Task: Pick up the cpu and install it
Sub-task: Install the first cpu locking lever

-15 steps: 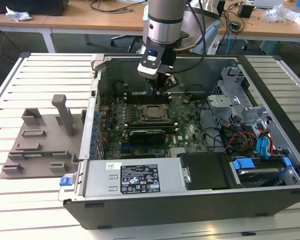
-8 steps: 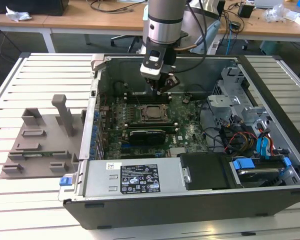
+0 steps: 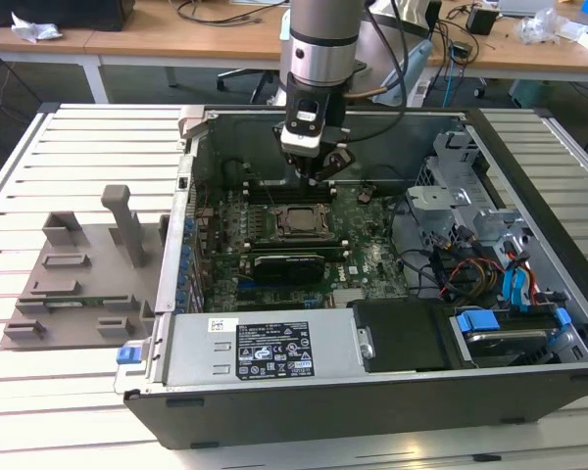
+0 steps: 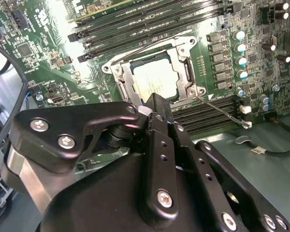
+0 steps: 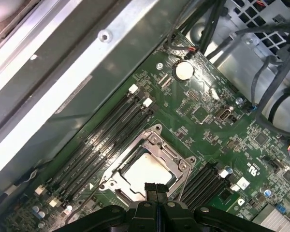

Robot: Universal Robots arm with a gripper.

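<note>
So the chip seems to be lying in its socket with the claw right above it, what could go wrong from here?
1. The gripper hangs close over the cpu. A move slightly too low might press the chip hard into its socket.
2. The socket's wire lever seems to lie loose beside it, so the chip may not be clamped, and a nudge could shift it.

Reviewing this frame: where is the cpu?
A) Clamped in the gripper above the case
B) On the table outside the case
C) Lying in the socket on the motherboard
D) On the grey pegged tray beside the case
C: in the second wrist view the cpu lies flat inside the metal socket frame on the motherboard, and the gripper above it holds nothing.
</note>
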